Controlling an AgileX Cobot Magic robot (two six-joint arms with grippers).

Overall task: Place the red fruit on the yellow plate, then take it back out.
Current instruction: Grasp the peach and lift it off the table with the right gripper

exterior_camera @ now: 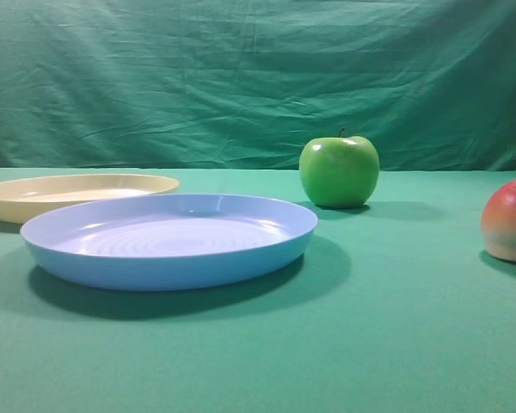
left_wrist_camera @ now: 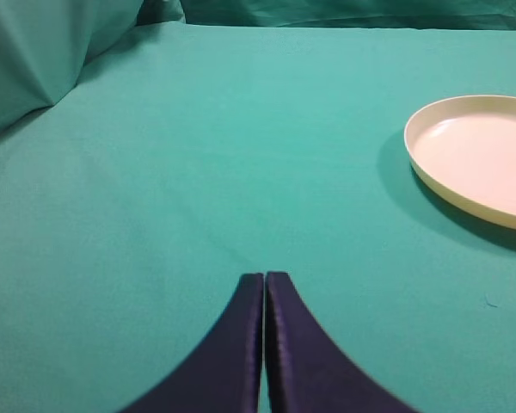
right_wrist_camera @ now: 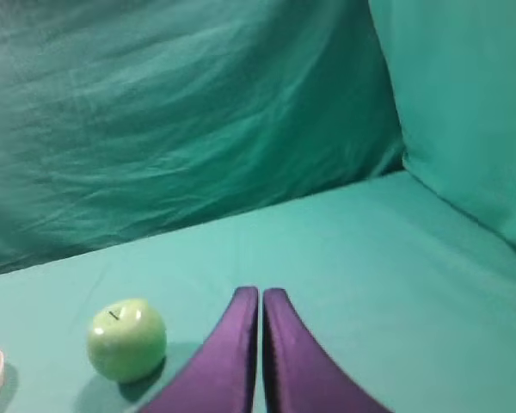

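The red fruit (exterior_camera: pixel 510 220) rests on the green cloth at the right edge of the exterior high view, partly cut off; it is red on top and pale below. The yellow plate (exterior_camera: pixel 77 194) lies empty at the far left, and its rim (left_wrist_camera: pixel 430 176) also shows at the right of the left wrist view. My left gripper (left_wrist_camera: pixel 264 275) hovers shut over bare cloth, left of the plate, holding nothing. My right gripper (right_wrist_camera: pixel 261 291) is shut and empty too, with the red fruit out of its view. Neither gripper appears in the exterior high view.
A larger light-blue plate (exterior_camera: pixel 168 241) sits in front of the yellow one. A shiny green apple (exterior_camera: pixel 339 170) stands behind, mid-right, and the apple (right_wrist_camera: pixel 126 339) lies left of my right gripper. Green cloth backdrop walls rise behind and at both sides.
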